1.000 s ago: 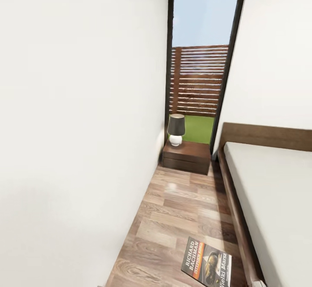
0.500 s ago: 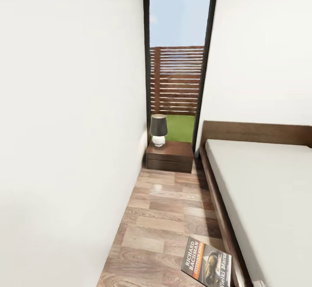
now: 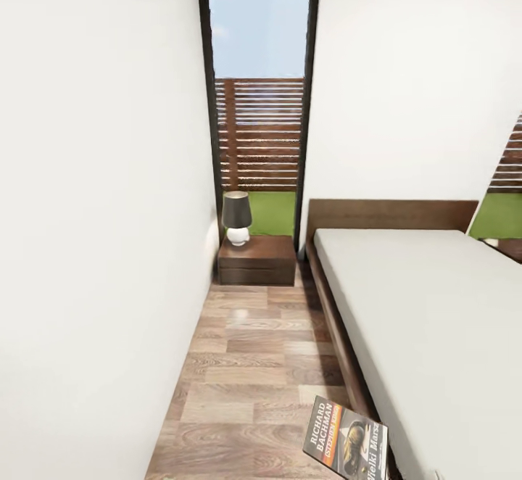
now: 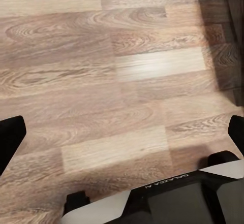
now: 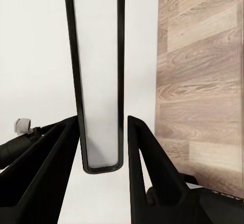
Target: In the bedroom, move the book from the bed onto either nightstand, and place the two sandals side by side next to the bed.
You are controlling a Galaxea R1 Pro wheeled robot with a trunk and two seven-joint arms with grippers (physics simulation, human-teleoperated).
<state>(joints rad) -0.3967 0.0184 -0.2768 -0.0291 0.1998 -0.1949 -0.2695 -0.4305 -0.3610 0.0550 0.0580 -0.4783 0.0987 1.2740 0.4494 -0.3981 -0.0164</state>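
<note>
The thin dark paperback book (image 3: 345, 441) with an orange band and white "Richard Bachman" lettering is held up at the lower edge of the head view, over the brown wood-plank floor (image 3: 246, 364) beside the large low bed (image 3: 428, 320) with its pale grey mattress and dark wooden frame. In the right wrist view the book's edge (image 5: 96, 82) stands between the fingers of the right hand (image 5: 101, 148), which is clenched on it. The left hand (image 4: 122, 132) hangs released above the floor. Ahead, the low dark brown wooden nightstand (image 3: 258, 259) stands against the tall dark-framed window (image 3: 259, 103), carrying a small dark-shaded lamp (image 3: 237, 217).
</note>
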